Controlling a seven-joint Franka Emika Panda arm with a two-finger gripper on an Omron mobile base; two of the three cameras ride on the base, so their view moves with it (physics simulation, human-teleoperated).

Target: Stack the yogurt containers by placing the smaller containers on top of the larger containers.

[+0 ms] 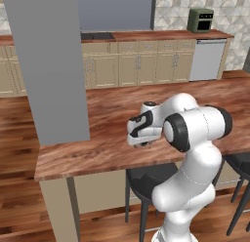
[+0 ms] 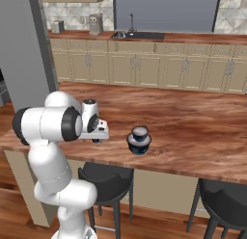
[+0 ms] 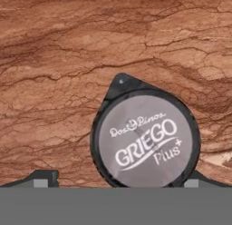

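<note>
my hand [image 2: 96, 137] hung low over the wooden counter [image 2: 193, 122], a small dark cup [image 2: 97, 139] just under it. two stacked dark cups [image 2: 139, 139] stood just to its right. black stools [image 2: 108, 180] sat below.

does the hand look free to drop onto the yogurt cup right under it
Probably yes. The hand hangs open just above the yogurt cup, whose lid faces straight up with bare counter all round it. The stacked cups stand apart to one side, not in the way.
</note>
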